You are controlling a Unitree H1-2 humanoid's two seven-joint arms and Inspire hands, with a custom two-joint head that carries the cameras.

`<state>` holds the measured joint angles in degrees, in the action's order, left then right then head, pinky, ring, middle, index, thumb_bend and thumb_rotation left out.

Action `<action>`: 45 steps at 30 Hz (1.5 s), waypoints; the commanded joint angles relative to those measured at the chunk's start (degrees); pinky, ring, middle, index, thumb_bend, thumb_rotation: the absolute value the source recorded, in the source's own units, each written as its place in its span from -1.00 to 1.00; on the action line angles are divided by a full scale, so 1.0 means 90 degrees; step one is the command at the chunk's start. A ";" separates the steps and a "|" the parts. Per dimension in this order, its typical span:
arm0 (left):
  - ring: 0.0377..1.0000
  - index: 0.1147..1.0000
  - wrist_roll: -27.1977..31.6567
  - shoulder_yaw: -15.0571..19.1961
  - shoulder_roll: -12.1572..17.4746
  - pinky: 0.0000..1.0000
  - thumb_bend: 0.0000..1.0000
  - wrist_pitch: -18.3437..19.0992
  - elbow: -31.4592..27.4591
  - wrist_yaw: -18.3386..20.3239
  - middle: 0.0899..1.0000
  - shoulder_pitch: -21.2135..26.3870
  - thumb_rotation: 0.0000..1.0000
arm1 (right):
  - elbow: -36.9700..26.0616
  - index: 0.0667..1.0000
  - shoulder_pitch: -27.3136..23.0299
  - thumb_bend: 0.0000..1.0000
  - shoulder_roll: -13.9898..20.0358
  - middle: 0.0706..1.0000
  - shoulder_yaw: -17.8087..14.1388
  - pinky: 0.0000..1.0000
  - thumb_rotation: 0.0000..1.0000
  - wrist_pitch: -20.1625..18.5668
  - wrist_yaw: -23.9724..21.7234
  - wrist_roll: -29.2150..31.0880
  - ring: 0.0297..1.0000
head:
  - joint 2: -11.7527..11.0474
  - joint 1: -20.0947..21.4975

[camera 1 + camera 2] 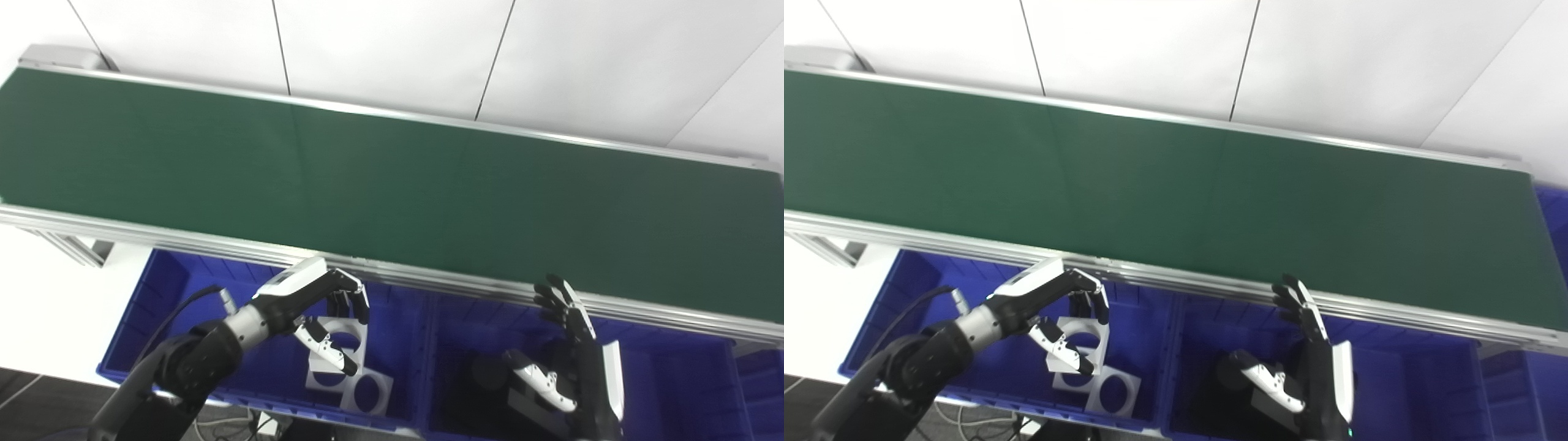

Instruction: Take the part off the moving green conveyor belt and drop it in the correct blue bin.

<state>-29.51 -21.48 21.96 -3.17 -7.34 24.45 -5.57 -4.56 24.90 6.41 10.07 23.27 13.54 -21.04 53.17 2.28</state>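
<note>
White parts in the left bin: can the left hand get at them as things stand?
Probably yes. The left hand hangs closed on a white part inside the left blue bin, right over the others; nothing else lies between them, and the conveyor belt frame sits behind it.

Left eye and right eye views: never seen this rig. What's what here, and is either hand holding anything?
Both pictures come from two cameras side by side on a humanoid robot's head, looking down at its work, so they show one scene from slightly different spots.

The long dark green strip is the conveyor belt, framed by metal rails. No part lies on the visible stretch of it.

Below the belt's near rail sit blue bins. The left bin holds white square parts with round holes. The middle bin holds dark parts, hard to make out.

The two black-and-white mechanical hands belong to the robot; their arms enter from the bottom edge. The left hand hangs over the left bin with its fingers curled downward above the white parts, gripping one of them. The right hand stands over the middle bin, fingers spread and pointing up, empty.
</note>
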 commanded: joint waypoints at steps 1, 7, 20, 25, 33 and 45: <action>-0.21 -0.07 -0.0232 -0.0091 0.0180 -0.09 -0.01 0.0159 -0.0189 0.0190 -0.09 0.0166 -1.00 | -0.0215 0.76 0.0011 0.61 -0.0040 0.59 -0.0060 0.47 0.27 0.0168 -0.0059 0.0043 0.54 | -0.0004 -0.0004; 0.68 0.61 -0.0640 -0.0290 0.0395 0.55 0.49 0.0398 -0.0248 0.0578 0.71 0.0271 -0.23 | -0.0286 0.76 0.0056 0.62 -0.0132 0.60 -0.0104 0.46 0.30 0.0090 -0.0123 -0.0095 0.55 | -0.0042 0.0074; 0.83 0.92 0.2028 0.0667 -0.0110 0.62 0.94 -0.0381 -0.0247 0.0254 0.91 -0.0356 0.00 | -0.0434 0.77 0.0168 0.64 -0.0167 0.57 -0.0075 0.39 0.31 -0.0050 -0.0443 -0.0066 0.51 | -0.0173 0.0272; 0.82 0.94 0.2822 0.0816 -0.0379 0.62 0.91 -0.0537 -0.0294 0.0166 0.92 -0.0604 -0.11 | -0.0591 0.80 0.0212 0.66 -0.0042 0.56 0.0005 0.48 0.27 -0.0337 -0.0896 0.0121 0.51 | -0.0246 0.0216; 0.88 1.00 0.3072 0.0770 -0.0454 0.74 0.91 -0.0432 -0.0362 0.0194 0.95 -0.0819 -0.19 | -0.0868 0.77 0.0292 0.71 0.0069 0.61 0.0044 0.47 0.10 -0.0862 -0.1387 0.0224 0.55 | -0.0327 0.0229; 0.75 0.98 0.2383 0.0653 -0.0515 0.28 0.86 -0.0283 -0.0473 -0.0168 0.93 -0.1048 -0.16 | -0.0966 0.77 0.0310 0.70 0.0037 0.62 0.0086 0.40 -0.10 -0.1169 -0.1496 0.0025 0.57 | -0.0412 0.0366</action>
<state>-6.99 -15.75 17.77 -5.61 -9.32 24.62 -14.07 -11.07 27.31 6.87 10.72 12.60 0.32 -20.58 49.40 5.62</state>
